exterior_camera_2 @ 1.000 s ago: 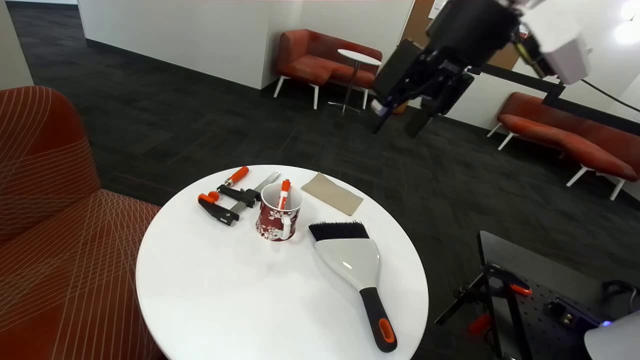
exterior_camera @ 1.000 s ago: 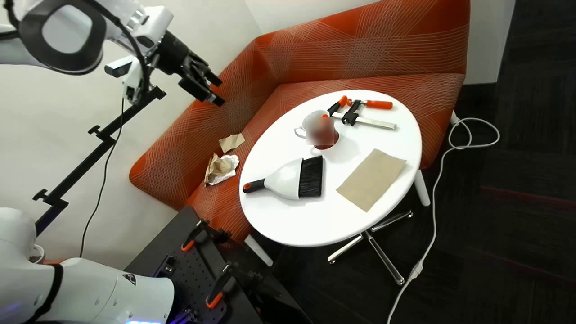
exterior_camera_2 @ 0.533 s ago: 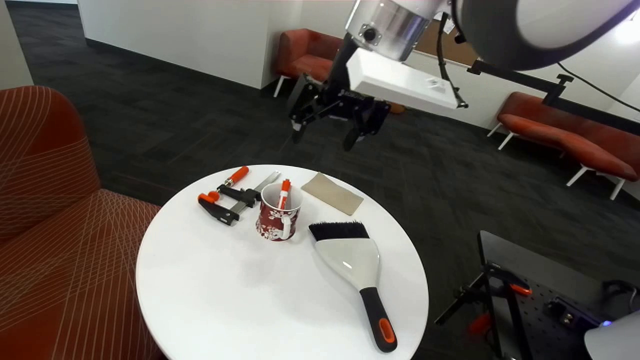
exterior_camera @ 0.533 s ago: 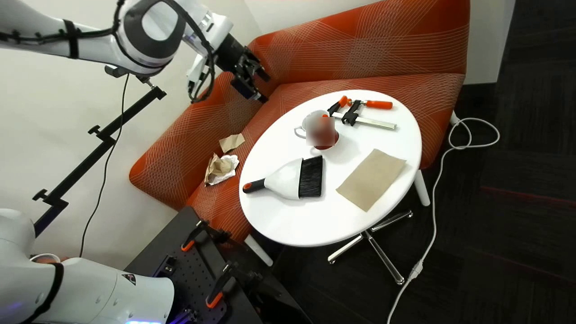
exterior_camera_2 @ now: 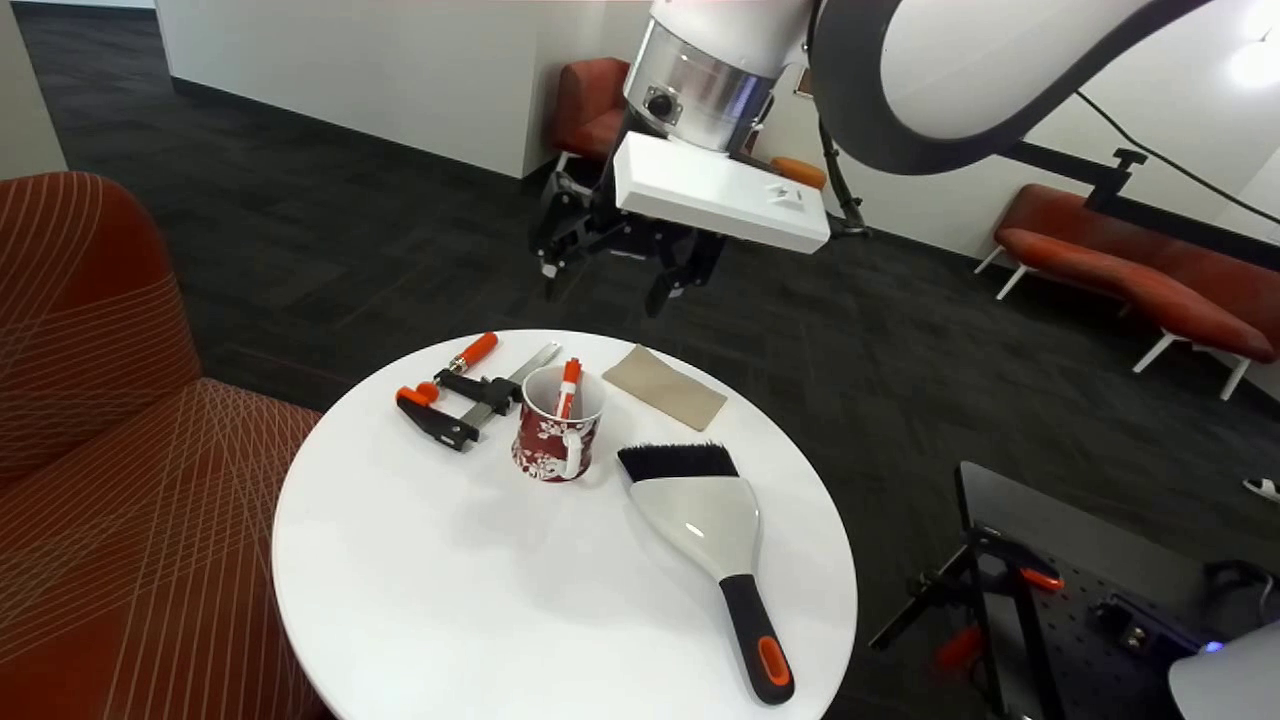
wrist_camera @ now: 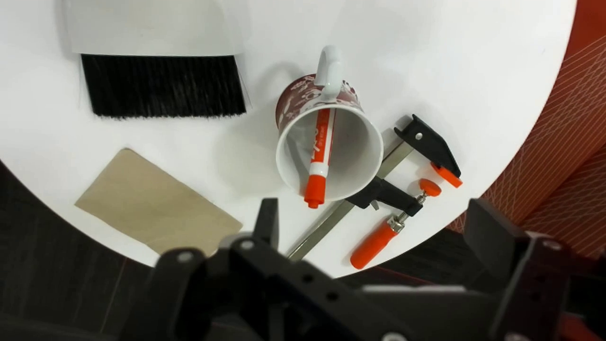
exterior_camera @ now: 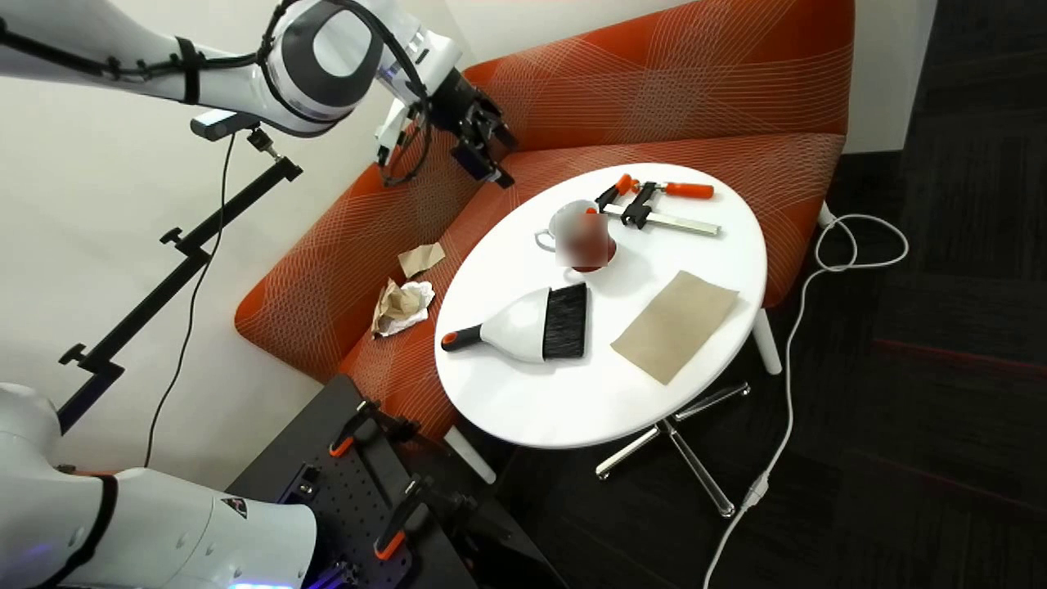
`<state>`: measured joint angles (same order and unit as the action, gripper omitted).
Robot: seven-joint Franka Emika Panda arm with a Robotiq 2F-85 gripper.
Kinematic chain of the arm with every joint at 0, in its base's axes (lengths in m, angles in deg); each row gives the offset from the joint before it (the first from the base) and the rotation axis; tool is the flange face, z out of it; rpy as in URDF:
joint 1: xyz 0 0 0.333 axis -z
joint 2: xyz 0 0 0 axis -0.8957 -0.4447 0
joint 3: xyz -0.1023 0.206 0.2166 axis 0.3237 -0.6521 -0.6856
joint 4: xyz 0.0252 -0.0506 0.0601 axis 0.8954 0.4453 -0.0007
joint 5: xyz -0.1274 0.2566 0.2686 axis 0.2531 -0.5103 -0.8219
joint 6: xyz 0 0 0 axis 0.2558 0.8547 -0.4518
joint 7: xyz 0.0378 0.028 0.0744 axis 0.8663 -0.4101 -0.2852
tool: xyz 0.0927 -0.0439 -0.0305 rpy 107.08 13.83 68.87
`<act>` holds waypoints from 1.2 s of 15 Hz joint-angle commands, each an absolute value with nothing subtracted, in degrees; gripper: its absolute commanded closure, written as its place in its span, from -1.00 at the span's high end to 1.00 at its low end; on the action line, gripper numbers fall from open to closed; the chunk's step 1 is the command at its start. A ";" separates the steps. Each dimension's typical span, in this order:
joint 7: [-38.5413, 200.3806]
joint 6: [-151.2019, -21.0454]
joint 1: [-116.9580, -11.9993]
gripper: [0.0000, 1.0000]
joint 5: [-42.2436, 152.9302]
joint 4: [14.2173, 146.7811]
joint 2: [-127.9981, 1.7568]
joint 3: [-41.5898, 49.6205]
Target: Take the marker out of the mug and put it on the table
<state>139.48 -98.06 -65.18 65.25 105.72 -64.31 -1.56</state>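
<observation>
Marker in mug; round, floral-patterned

One white table bearing one mug with one marker, one brush, one clamp, one sheet of brown paper

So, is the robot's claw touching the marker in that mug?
Apart: in an exterior view, the open gripper hangs clear of the marker, dark floor showing between them.

marker, lower end hidden
</observation>
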 commanded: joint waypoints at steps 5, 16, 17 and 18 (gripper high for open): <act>139.23 -98.14 -68.41 1.00 62.97 103.60 -68.79 3.42; 138.36 -98.03 -69.13 -0.20 59.80 98.91 -75.58 4.97; 138.27 -97.79 -69.20 -0.17 59.64 98.24 -76.23 5.06; 138.32 -97.41 -69.33 -0.18 59.60 97.37 -77.02 5.21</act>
<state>139.44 -98.11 -68.05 61.31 100.53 -74.58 3.88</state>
